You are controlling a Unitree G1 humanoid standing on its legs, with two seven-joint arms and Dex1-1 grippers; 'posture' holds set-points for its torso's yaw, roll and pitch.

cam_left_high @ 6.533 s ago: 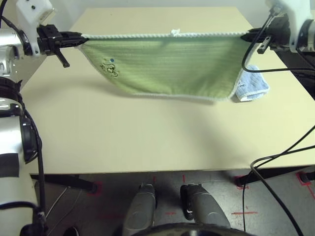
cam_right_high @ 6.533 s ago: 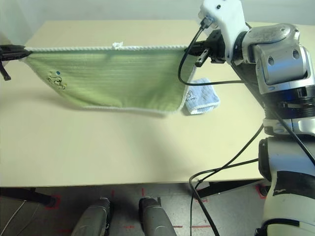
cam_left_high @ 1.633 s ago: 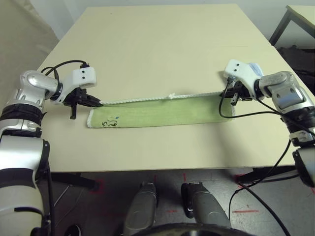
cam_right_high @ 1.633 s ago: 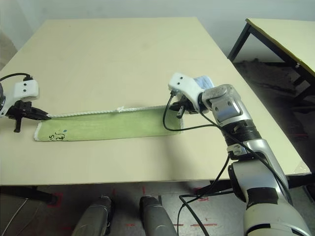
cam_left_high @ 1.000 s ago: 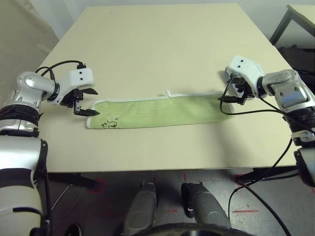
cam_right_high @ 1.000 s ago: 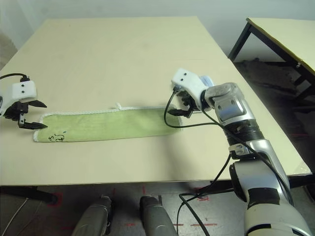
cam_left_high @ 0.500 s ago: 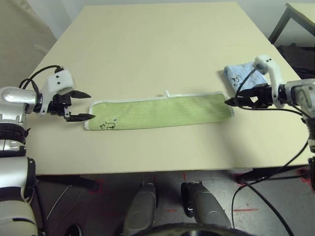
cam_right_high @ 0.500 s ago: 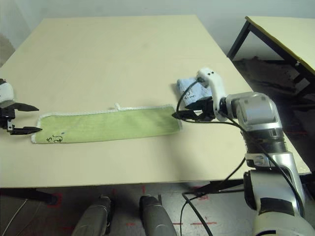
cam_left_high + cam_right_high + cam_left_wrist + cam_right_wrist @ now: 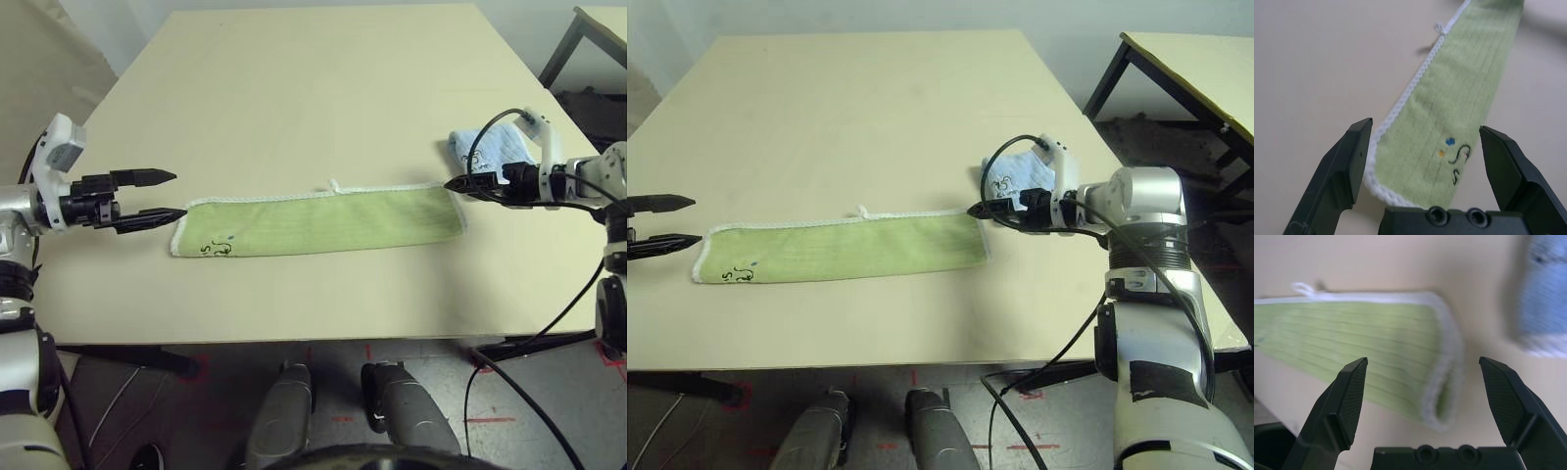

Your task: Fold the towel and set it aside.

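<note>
Ribbed green terry towel [image 9: 323, 223] on smooth matt table [image 9: 313, 98]

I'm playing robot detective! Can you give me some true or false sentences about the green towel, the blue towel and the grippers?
1. The green towel lies on the table as a long folded strip. True.
2. The left gripper is pinching the green towel. False: it is open, just off the towel's end.
3. The blue towel lies on top of the green towel. False: it lies apart, beyond the right-hand end.
4. The right gripper is open. True.
5. The green towel hangs in the air. False: it rests flat.
</note>
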